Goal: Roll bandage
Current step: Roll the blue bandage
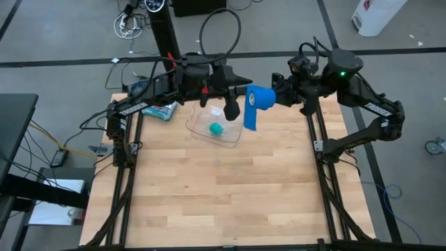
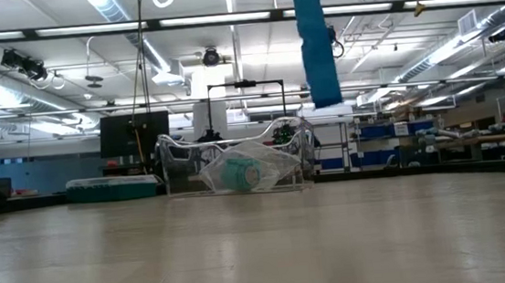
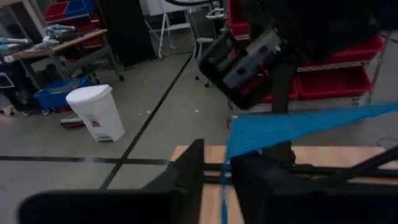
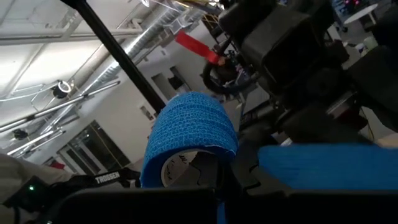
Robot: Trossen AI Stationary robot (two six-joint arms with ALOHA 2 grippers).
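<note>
Bandage (image 1: pixel 256 99) hangs in the air above the far edge of the wooden desk (image 1: pixel 223 188), between the two arms: a bright blue roll of crinkled stretch fabric wound on a white core, with a loose tail drooping from it. In the low view only that tail (image 2: pixel 316 40) shows, its top cut off by the frame. The right gripper (image 1: pixel 273 96) has its jaws shut on the roll; the right wrist view shows the ribbed weave and the core's open end (image 4: pixel 186 146) close up. The left gripper (image 1: pixel 232 109) sits just beside the tail, its jaws a little apart with the stretched blue strip (image 3: pixel 292 127) running between them; whether they pinch it I cannot tell. Below, a clear, crumpled plastic tray (image 1: pixel 198 125) holds a small teal roll (image 1: pixel 217 129), blurred through the plastic in the low view. A green-and-white box (image 1: pixel 162 111) lies partly hidden under the left arm.
</note>
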